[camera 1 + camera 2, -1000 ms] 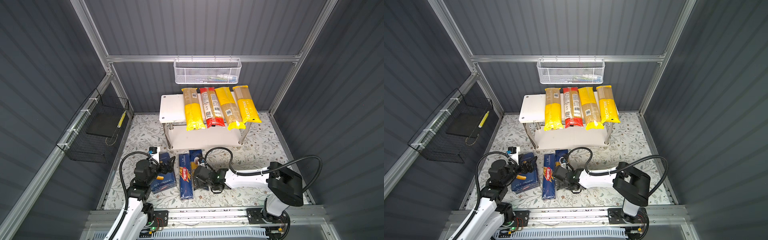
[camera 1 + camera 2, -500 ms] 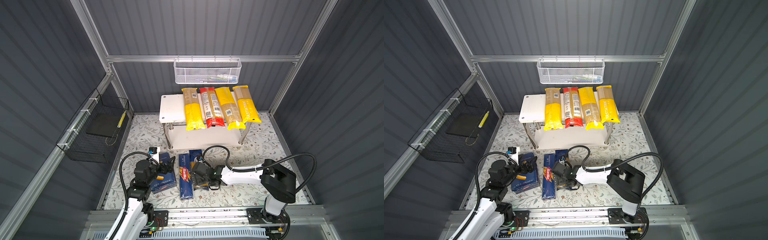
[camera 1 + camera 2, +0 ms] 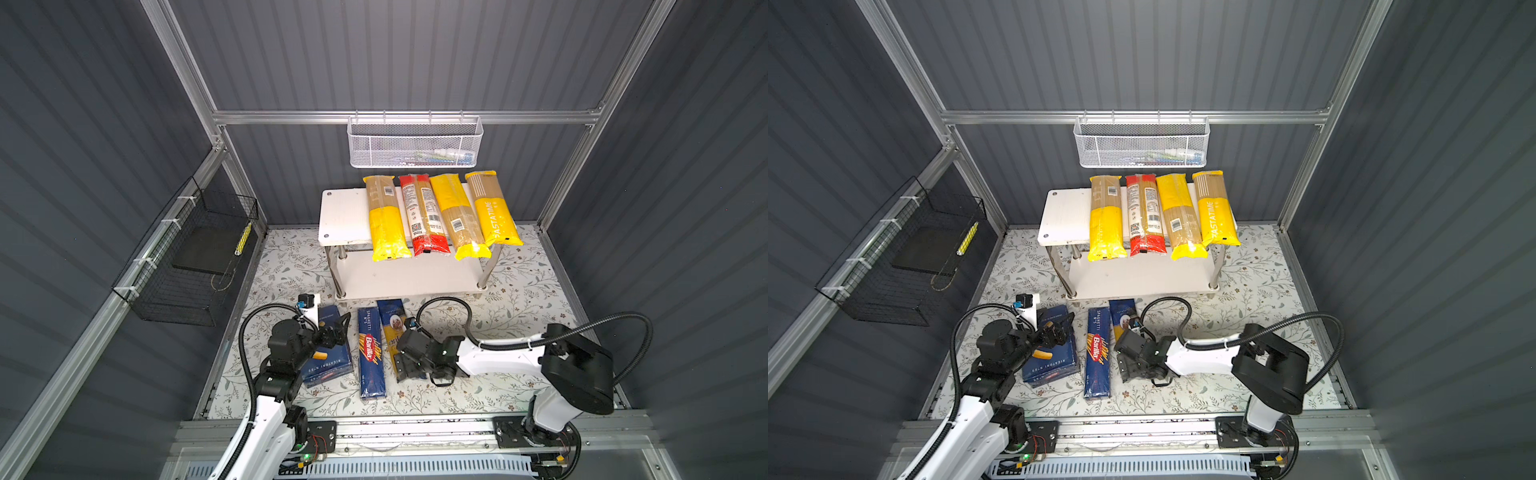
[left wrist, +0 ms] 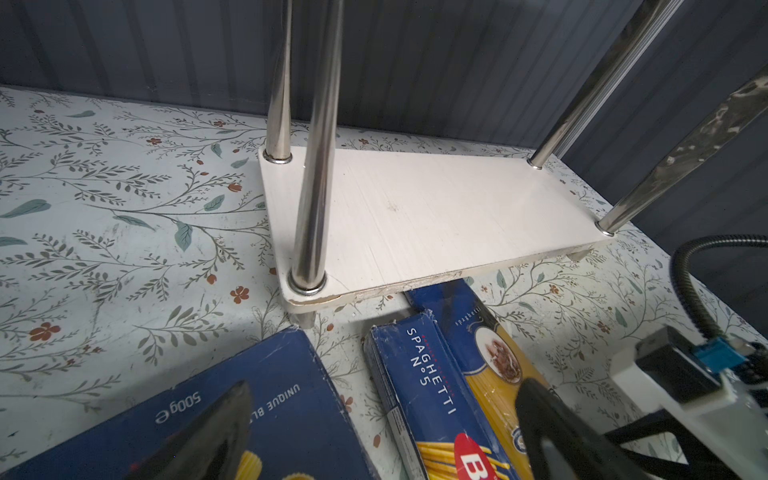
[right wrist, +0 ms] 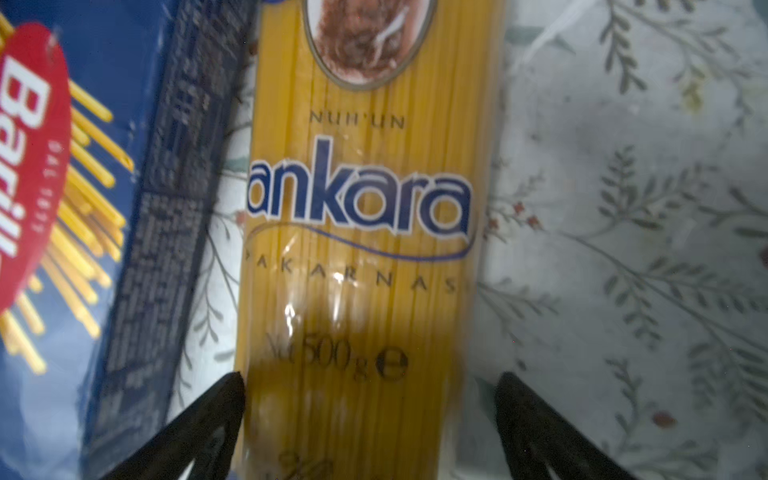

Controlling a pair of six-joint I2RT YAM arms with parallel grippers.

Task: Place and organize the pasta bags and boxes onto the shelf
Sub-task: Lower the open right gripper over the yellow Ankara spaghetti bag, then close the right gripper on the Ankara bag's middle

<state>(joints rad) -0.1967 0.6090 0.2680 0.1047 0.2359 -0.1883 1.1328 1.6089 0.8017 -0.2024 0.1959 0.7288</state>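
the right arm reaches low and nearly flat over the table, wrist tipped down. its jaws are spread wide and straddle the ankara bag, which lies flat between them, not pinched. the spaghetti box lies just outside one jaw. the left arm is folded, its jaws open and empty above the rigatoni box. the shelf stands beyond both.

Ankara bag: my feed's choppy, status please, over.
Right claw open, straddling ankara bag on the mat. Left claw open over wide box. Spaghetti box close alongside bag.
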